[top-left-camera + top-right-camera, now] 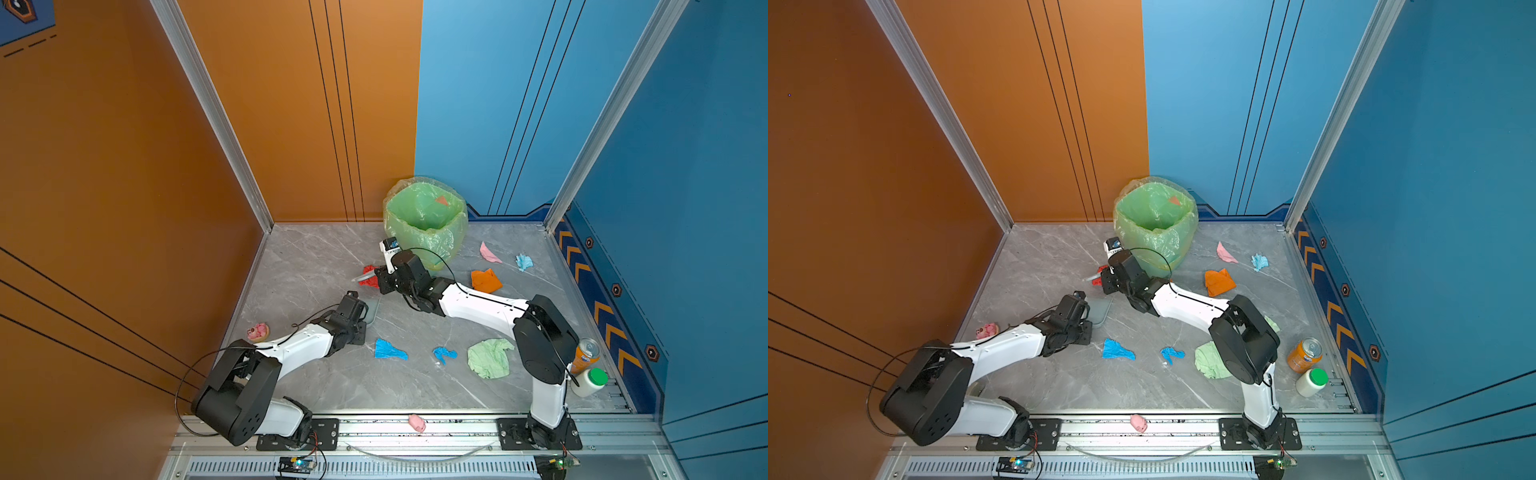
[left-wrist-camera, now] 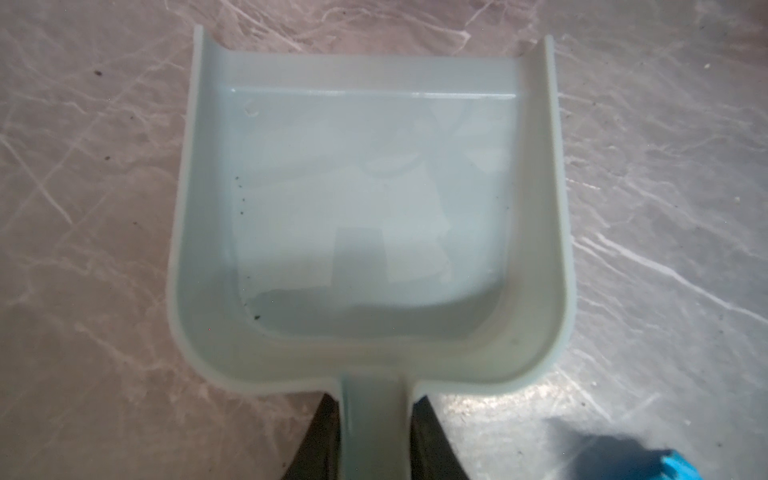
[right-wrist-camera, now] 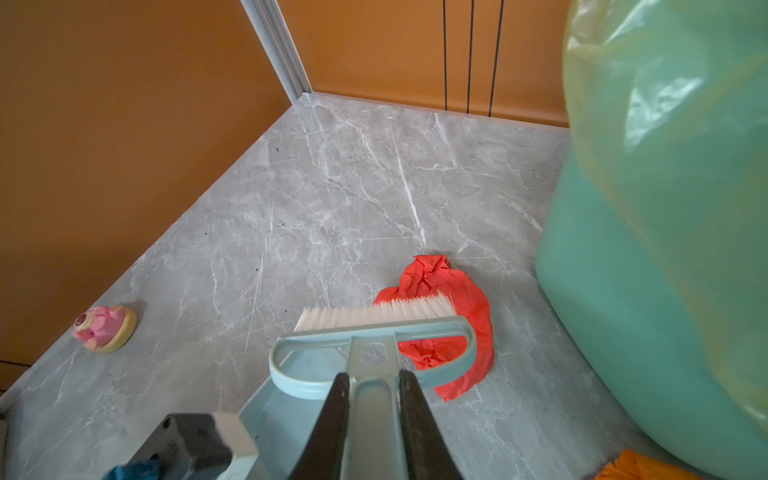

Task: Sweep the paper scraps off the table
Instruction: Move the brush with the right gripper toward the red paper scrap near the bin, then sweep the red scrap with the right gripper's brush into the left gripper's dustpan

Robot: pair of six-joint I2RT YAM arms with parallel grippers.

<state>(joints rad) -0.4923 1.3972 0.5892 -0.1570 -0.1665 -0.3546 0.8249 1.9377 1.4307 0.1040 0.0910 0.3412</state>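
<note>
My right gripper (image 3: 372,395) is shut on the handle of a pale blue brush (image 3: 374,332). Its white bristles hang above a red paper scrap (image 3: 449,324) on the grey table (image 1: 316,266), beside the bin. My left gripper (image 2: 376,415) is shut on the handle of a pale blue dustpan (image 2: 374,208), which lies flat and empty just in front of the brush (image 1: 361,277). Several more paper scraps lie about: orange (image 1: 485,281), pink (image 1: 489,253), light blue (image 1: 523,262), two bright blue (image 1: 388,350) (image 1: 444,354) and pale green (image 1: 489,357).
A bin with a green liner (image 1: 426,220) stands at the back, close to the right gripper. A pink toy on a disc (image 1: 258,331) sits by the left wall. An orange can (image 1: 585,355) and a white bottle (image 1: 590,382) stand front right; a pink pig (image 1: 417,422) lies on the front rail.
</note>
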